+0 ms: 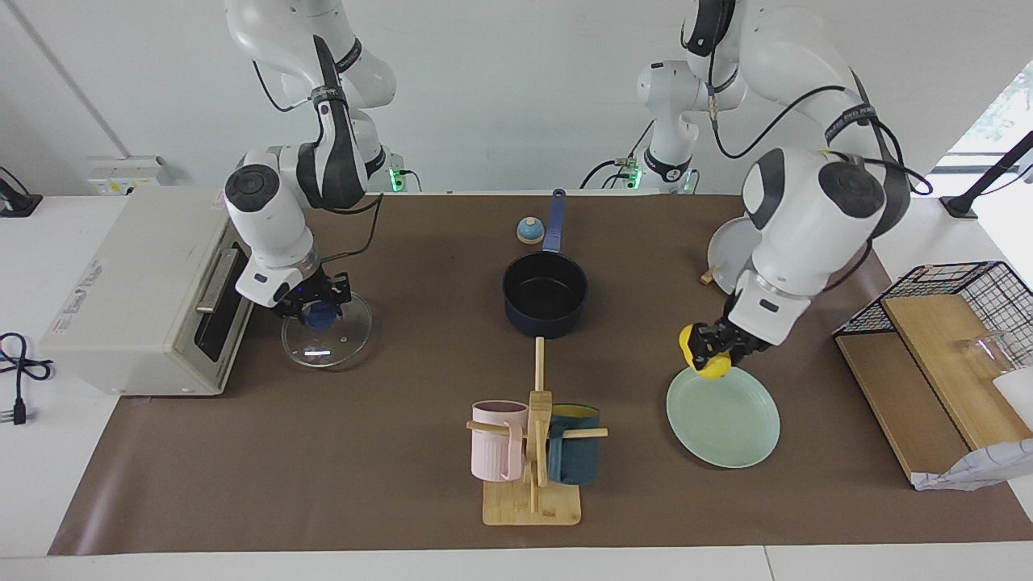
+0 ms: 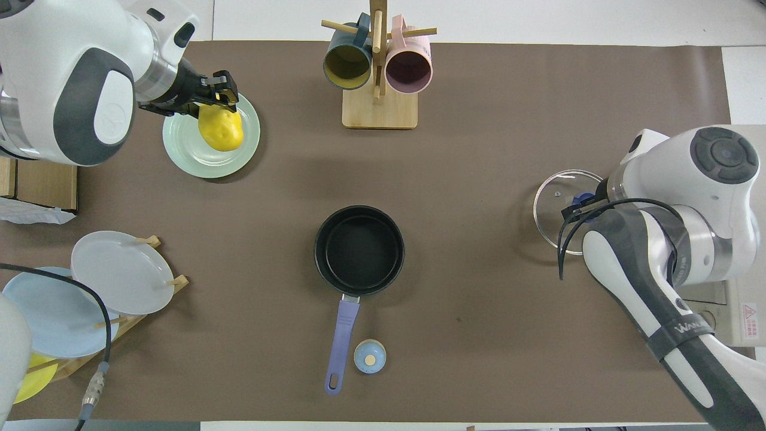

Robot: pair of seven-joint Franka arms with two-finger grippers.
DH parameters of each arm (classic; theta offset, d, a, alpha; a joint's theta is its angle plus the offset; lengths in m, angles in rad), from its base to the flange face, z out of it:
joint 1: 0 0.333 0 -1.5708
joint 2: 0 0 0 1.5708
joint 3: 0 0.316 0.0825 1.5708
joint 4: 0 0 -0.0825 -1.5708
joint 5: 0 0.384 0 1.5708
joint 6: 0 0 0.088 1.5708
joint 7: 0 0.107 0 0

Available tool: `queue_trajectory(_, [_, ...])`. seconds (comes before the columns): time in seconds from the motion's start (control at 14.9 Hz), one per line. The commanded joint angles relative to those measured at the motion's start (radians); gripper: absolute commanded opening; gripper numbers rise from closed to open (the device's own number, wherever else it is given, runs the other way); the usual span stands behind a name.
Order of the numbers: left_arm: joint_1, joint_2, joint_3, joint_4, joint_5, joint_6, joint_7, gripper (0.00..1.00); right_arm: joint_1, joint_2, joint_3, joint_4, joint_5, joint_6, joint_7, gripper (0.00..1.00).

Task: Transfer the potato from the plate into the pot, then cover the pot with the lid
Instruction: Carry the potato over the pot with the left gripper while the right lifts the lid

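The yellow potato [image 1: 704, 357] [image 2: 220, 129] is held in my left gripper [image 1: 712, 349] [image 2: 216, 111], a little above the edge of the mint-green plate [image 1: 724, 424] [image 2: 203, 160] that lies farther from the robots than the pot. The navy pot [image 1: 543, 324] [image 2: 359, 248] stands empty at the table's middle, its handle pointing toward the robots. The glass lid [image 1: 332, 343] [image 2: 553, 212] is held just above the mat toward the right arm's end. My right gripper [image 1: 320, 309] [image 2: 581, 200] holds the lid's blue knob.
A toaster oven [image 1: 137, 290] stands beside the lid. A mug rack [image 1: 533, 492] [image 2: 378, 111] with pink and teal mugs stands farther from the robots than the pot. A blue-and-tan bell [image 1: 529, 231] [image 2: 370, 356] sits by the pot handle. A plate rack [image 1: 726, 258] [image 2: 114, 272] and a wire basket [image 1: 952, 282] stand at the left arm's end.
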State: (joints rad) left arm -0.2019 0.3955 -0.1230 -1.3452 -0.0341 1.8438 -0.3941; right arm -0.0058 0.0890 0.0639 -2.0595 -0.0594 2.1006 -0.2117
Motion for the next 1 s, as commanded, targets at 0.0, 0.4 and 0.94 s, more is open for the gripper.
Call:
queue_trajectory(0.0, [-0.15, -0.107, 0.017, -0.168, -0.006, 0.034, -0.187, 0.0, -0.002, 0.012, 0.033, 0.209, 0.015, -0.216, -0.023, 0.26])
queue_trajectory(0.4, [-0.338, -0.256, 0.017, -0.557, -0.004, 0.36, -0.27, 0.0, -0.003, 0.001, 0.105, 0.528, 0.01, -0.553, 0.015, 0.0])
queue_trajectory(0.94, [-0.396, -0.254, 0.02, -0.742, 0.019, 0.549, -0.299, 0.0, -0.011, 0.0, 0.102, 0.516, 0.012, -0.562, 0.026, 0.0])
